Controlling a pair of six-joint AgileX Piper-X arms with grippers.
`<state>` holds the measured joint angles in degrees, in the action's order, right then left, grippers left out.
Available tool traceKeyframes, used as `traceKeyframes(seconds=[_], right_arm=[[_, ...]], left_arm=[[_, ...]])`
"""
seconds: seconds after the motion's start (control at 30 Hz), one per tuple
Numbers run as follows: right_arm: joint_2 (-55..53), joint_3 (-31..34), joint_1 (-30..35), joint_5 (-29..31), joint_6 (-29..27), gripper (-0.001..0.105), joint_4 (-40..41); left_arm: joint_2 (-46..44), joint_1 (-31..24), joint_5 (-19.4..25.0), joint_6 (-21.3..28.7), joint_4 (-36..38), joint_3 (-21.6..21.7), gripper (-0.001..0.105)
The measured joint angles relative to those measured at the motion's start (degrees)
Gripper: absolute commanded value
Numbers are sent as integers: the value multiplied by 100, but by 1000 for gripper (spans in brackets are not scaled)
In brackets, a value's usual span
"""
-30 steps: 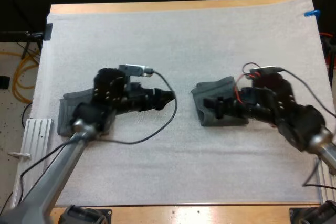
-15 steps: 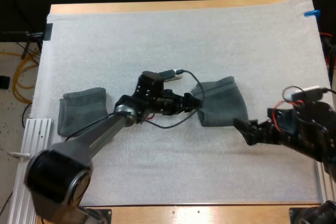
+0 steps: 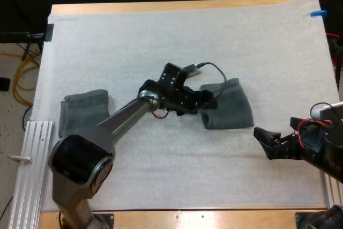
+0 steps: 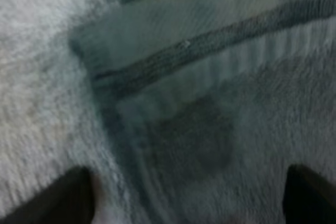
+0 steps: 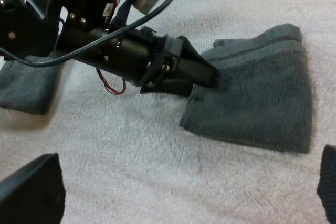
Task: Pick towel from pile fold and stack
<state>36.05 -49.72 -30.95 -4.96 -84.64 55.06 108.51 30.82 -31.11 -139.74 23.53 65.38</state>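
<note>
White mat (image 3: 161, 41) on wooden table (image 3: 161, 6), left jaws apart at grey-green towel (image 3: 231, 110), right jaws apart, empty

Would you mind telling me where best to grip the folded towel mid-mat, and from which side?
Likely its left edge, coming low from the left: the folded towel lies flat on the mat, that edge looks thick and layered, and the open left hand sits right at it.

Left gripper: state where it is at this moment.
In the high view, the left gripper is at the left edge of the middle towel; the right gripper lies farther right.
</note>
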Motion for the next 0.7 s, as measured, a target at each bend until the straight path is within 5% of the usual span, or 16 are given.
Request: traceKeyframes(seconds=[0.33, 0.5, 0.57, 0.7], right_arm=[[0, 0, 0, 5, 0, 95, 0], [0, 0, 0, 5, 0, 95, 0], [0, 0, 0, 5, 0, 95, 0], [0, 0, 0, 5, 0, 95, 0]], left_arm=[[461, 398, -333, -37, 554, 751, 70], [486, 418, -374, -37, 598, 770, 31], [486, 418, -397, -37, 610, 770, 3], [486, 432, -413, 91, 607, 770, 0]])
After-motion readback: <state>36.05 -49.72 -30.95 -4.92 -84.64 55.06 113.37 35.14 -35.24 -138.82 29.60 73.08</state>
